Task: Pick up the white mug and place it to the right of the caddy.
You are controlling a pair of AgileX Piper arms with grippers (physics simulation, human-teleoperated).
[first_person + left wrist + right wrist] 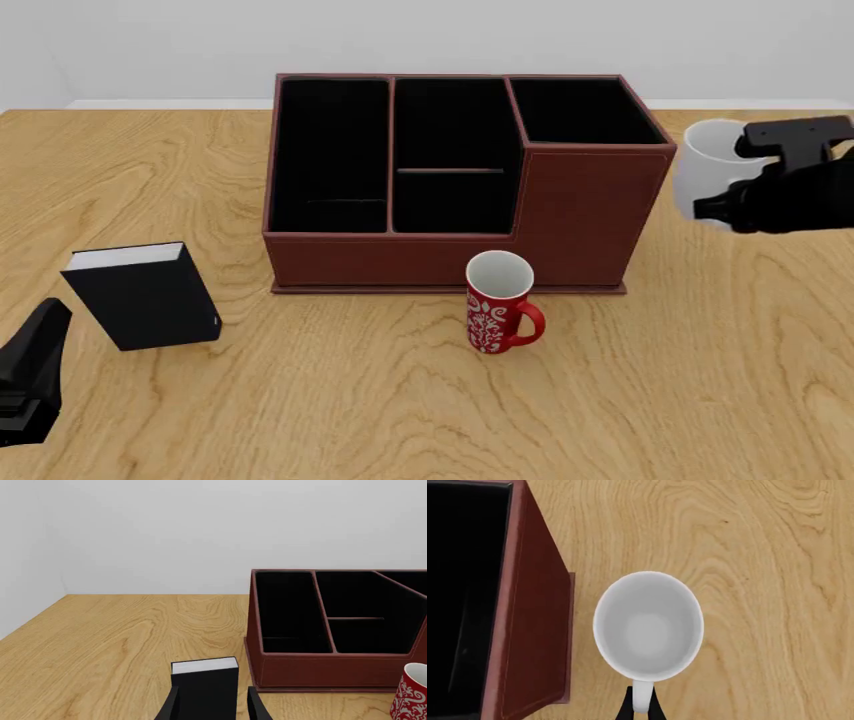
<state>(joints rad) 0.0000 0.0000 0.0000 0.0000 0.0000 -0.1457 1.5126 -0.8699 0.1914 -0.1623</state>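
The white mug [703,165] hangs upright just right of the caddy [587,215], close to its tall corner section. My right gripper [721,205] is shut on its handle. In the right wrist view I look straight down into the mug [648,630], with the fingers pinching the handle at my gripper [640,707] and the caddy's wall [534,630] beside it. Whether the mug touches the table I cannot tell. My left gripper [34,365] rests at the near left, open and holding nothing [213,711].
A red mug [501,305] with white swirls stands in front of the caddy's middle, also seen as the red mug [410,692]. A black book [140,295] stands upright near my left gripper, just ahead of its fingers [175,707]. The caddy [320,672] lies beyond.
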